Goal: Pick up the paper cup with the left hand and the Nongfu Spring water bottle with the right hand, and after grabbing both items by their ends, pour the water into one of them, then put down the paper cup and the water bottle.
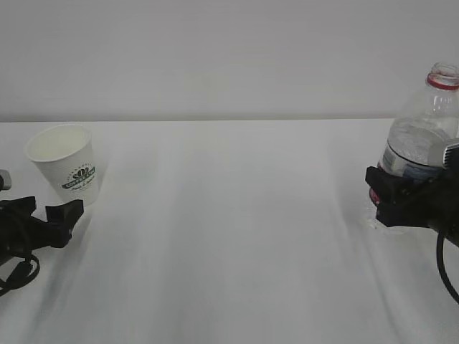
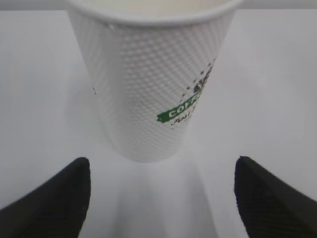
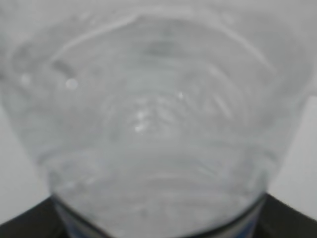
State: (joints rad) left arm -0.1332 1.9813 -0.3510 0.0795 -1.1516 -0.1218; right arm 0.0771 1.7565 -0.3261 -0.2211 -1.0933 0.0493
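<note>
Cup: the paper cup [image 1: 65, 164] stands on the bench [image 1: 229, 236] near its left edge, mouth up and leaning a little in the outside view; white, dimpled wall, green logo; what is inside cannot be made out
Left gripper: the left hand [image 1: 54, 218] sits low just in front of the cup, jaws spread wide and holding nothing; in the wrist view both black fingertips [image 2: 54, 198] lie apart from the cup [image 2: 153, 84], one to each side and short of its base
Bottle: the water bottle [image 1: 423, 132] is upright at the bench's right edge, no cap, red ring at the neck, label partly hidden; whether its base touches the bench cannot be told
Right gripper: the right hand [image 1: 398, 197] has its jaws closed around the lower part of the bottle; the wrist view is filled with the blurred clear ribbed body [image 3: 158, 129]
Water: some water [image 1: 416, 147] shows inside the bottle
</note>
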